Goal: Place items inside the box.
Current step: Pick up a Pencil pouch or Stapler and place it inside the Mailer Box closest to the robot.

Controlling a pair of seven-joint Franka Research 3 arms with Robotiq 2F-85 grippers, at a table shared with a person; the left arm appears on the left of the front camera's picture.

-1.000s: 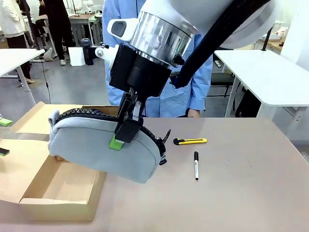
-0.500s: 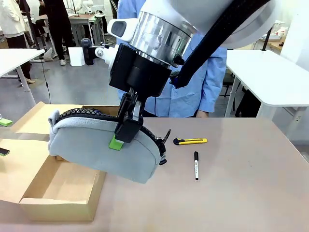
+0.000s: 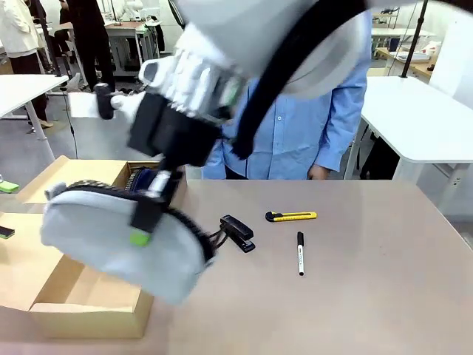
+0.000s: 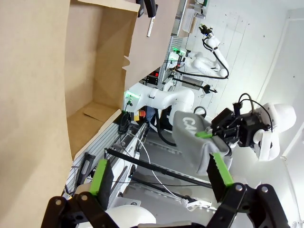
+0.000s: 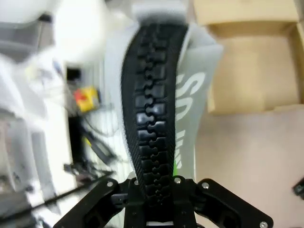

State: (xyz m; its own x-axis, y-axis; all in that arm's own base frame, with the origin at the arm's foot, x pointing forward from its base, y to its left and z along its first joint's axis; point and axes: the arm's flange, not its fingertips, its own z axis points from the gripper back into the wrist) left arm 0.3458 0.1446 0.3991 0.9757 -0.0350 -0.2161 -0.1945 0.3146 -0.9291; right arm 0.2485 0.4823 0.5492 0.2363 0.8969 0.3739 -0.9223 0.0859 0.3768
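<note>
Front view, left side: open cardboard box (image 3: 89,322) on the table (image 3: 369,296), flaps folded out. A dark blue item (image 3: 150,179) lies at its far end, partly hidden.

The grey pencil case (image 3: 96,240) hangs over the box's right part, motion-blurred and tilted. Its lower right end passes beyond the box wall.

The right gripper (image 3: 140,229) is pinching the case at the zip edge from above. In the right wrist view both fingers are pressed against the black zip.

Right of the case, apart on the tabletop: a black stapler (image 3: 238,233), then a yellow utility knife (image 3: 290,217), with a black marker (image 3: 300,253) nearer the robot.

A person in a blue shirt (image 3: 295,126) stands at the far edge.

Left wrist view: left gripper (image 4: 159,166) has its fingers spread, with nothing between them.
</note>
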